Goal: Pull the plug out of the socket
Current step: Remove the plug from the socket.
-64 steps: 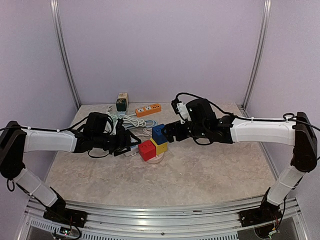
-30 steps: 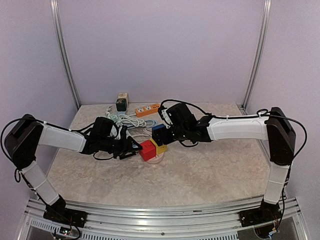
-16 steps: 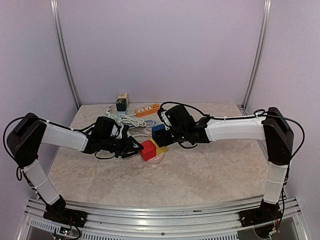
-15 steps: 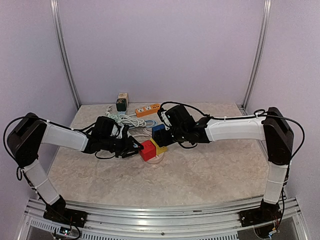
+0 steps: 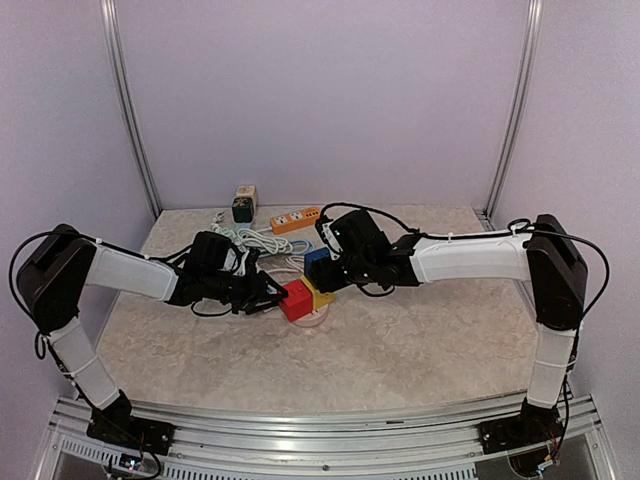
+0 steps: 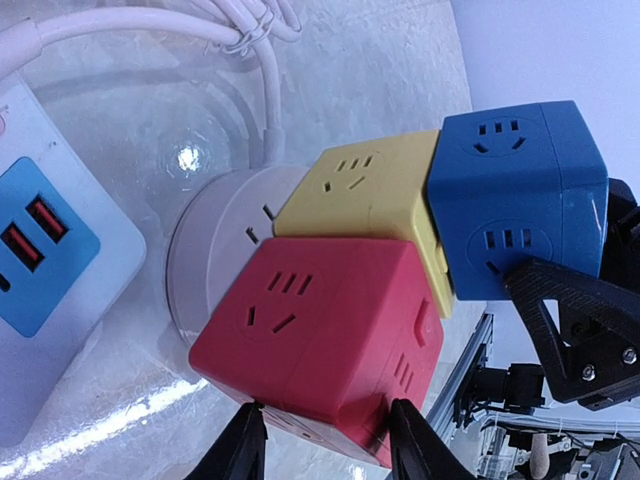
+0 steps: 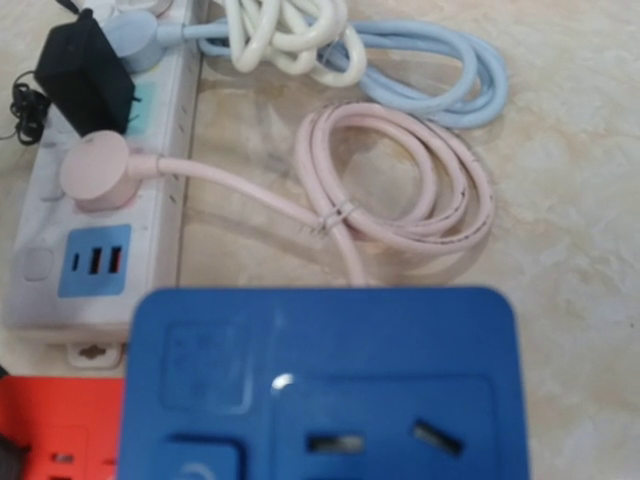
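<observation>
A red cube socket (image 6: pixel 320 330), a yellow one (image 6: pixel 370 195) and a blue one (image 6: pixel 515 190) are joined in a cluster on a round white base (image 6: pixel 215 240). From the top view the cluster lies mid-table, red cube (image 5: pixel 295 298) in front of blue cube (image 5: pixel 318 268). My left gripper (image 6: pixel 327 445) is closing its fingers (image 6: pixel 240 445) at the red cube's near edge. My right gripper (image 5: pixel 335 272) is at the blue cube (image 7: pixel 320 390), which fills the lower part of its wrist view and hides its fingers. One right finger (image 6: pixel 575 320) rests against the blue cube.
A white power strip (image 7: pixel 110 230) with a pink plug (image 7: pixel 95 165) and a black adapter (image 7: pixel 85 80) lies behind the cluster, beside coiled pink cable (image 7: pixel 400 190) and pale blue cable (image 7: pixel 450 70). An orange strip (image 5: pixel 297 219) and small adapters (image 5: pixel 243 203) sit by the back wall.
Both arms reached in to the cube cluster. The left fingers have narrowed at the red cube, and the right gripper has settled at the blue cube.
</observation>
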`<act>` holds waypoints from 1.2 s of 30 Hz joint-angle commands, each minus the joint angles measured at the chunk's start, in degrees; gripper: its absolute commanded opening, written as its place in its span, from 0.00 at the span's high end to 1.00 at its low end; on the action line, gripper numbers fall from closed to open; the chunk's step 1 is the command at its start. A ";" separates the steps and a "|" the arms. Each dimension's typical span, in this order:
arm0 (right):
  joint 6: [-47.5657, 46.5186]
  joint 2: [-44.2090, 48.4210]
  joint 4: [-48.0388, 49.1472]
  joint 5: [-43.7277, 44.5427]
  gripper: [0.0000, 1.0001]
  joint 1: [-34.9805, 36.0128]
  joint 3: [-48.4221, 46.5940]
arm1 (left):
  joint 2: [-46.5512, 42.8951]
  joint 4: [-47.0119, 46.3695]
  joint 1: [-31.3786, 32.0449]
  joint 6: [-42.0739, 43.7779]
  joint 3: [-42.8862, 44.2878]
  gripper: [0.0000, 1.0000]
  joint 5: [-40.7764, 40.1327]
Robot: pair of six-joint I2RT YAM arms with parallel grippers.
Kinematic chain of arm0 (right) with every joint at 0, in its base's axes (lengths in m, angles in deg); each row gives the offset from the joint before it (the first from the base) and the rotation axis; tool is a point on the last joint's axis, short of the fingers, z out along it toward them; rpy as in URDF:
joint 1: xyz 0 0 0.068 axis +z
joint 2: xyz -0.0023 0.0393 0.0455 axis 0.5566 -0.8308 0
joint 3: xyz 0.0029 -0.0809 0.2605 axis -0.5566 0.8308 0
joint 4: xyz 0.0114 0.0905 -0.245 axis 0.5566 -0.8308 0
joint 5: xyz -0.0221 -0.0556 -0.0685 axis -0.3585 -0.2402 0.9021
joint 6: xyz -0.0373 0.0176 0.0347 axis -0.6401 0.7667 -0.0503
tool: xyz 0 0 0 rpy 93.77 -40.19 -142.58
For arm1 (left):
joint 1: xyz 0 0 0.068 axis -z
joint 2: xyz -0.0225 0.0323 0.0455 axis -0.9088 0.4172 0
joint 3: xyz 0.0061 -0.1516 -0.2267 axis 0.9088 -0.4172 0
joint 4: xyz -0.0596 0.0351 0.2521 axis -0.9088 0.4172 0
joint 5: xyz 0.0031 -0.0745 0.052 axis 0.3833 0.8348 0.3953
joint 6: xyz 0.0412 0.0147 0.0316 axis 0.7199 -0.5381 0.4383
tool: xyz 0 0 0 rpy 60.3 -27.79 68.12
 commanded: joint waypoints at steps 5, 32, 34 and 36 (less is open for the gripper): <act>0.65 -0.62 1.15 -1.79 0.79 0.94 -0.18 | 2.33 0.46 0.32 0.76 1.47 0.60 -0.47; 6.20 3.47 11.31 -14.47 1.00 -2.50 7.61 | 4.18 2.95 1.47 2.20 2.64 0.62 -2.11; 6.19 3.47 11.27 -14.54 1.00 -2.48 7.61 | 4.13 2.95 1.55 2.13 2.59 0.62 -2.13; 6.32 3.47 11.35 -14.70 1.00 -2.50 7.61 | 4.17 2.95 1.56 2.16 2.59 0.62 -2.19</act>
